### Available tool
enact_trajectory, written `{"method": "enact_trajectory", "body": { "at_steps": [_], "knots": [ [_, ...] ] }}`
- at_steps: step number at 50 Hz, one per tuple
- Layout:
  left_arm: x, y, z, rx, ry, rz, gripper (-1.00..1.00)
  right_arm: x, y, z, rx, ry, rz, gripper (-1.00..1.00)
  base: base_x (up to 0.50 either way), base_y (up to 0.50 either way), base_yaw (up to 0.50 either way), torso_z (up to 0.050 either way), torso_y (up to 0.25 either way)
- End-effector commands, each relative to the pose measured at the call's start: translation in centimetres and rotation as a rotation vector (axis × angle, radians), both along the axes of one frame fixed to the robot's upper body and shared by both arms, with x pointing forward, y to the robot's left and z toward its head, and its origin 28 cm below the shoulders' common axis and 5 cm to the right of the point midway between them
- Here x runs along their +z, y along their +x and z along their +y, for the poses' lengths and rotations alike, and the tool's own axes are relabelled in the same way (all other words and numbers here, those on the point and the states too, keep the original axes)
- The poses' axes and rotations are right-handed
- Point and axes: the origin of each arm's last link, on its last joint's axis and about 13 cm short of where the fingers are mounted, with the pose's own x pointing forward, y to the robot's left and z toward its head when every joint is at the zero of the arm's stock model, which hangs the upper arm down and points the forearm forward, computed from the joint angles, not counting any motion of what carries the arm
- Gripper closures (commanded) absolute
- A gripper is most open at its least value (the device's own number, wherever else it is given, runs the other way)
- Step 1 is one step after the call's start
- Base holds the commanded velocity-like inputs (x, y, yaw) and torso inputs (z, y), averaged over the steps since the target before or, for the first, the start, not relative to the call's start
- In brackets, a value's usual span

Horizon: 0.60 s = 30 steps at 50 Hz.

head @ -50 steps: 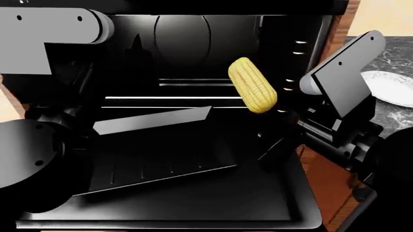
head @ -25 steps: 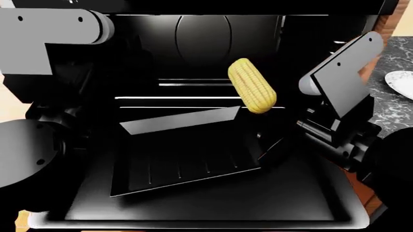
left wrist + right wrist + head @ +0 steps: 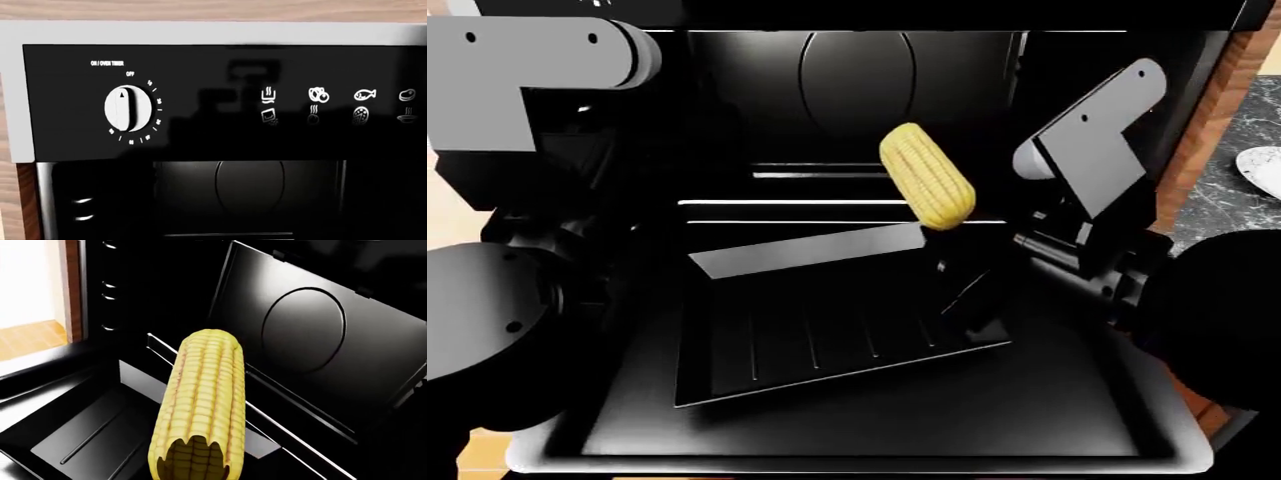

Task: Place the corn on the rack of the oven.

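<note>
The yellow corn (image 3: pixel 928 188) hangs tilted in front of the open oven (image 3: pixel 854 90), above the far right corner of the rack (image 3: pixel 827 335). My right gripper (image 3: pixel 950 243) is shut on the cob's lower end; its dark fingers barely show against the oven. The right wrist view has the corn (image 3: pixel 203 400) filling the middle, with the grooved rack (image 3: pixel 80 437) below it and the round rear fan (image 3: pixel 303 330) behind. The glossy black rack sits pulled out and askew over the lowered door (image 3: pixel 854 435). My left gripper shows large at the left of the head view; its wrist view faces the oven's control panel (image 3: pixel 220 105).
A white timer dial (image 3: pixel 127 109) and cooking icons (image 3: pixel 337 95) sit on the panel. Shelf rails (image 3: pixel 827 205) cross the cavity behind the corn. A white plate (image 3: pixel 1261 168) lies on the dark counter at the far right. Brown cabinet wood (image 3: pixel 1217 80) flanks the oven.
The view has shifted left, so the oven and rack now sit more centred. The corn and right arm have moved left, further over the rack. The plate now shows at the frame's edge.
</note>
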Motion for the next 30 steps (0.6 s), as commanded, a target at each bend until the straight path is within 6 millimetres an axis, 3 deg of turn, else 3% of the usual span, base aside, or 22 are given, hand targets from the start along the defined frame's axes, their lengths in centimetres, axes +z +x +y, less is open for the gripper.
{"method": "enact_trajectory", "body": {
  "at_steps": [1, 30],
  "knots": [
    [-0.1, 0.1, 0.1, 0.004, -0.002, 0.001, -1.0, 0.3, 2.9, 0.9, 0.034, -0.018, 0.101, 1.0, 0.0, 0.0, 0.0, 0.0, 0.0],
    [-0.4, 0.7, 0.0, 0.007, -0.002, 0.012, -1.0, -2.1, 5.9, 2.7, 0.109, -0.104, 0.251, 1.0, 0.0, 0.0, 0.0, 0.0, 0.0]
  ]
}}
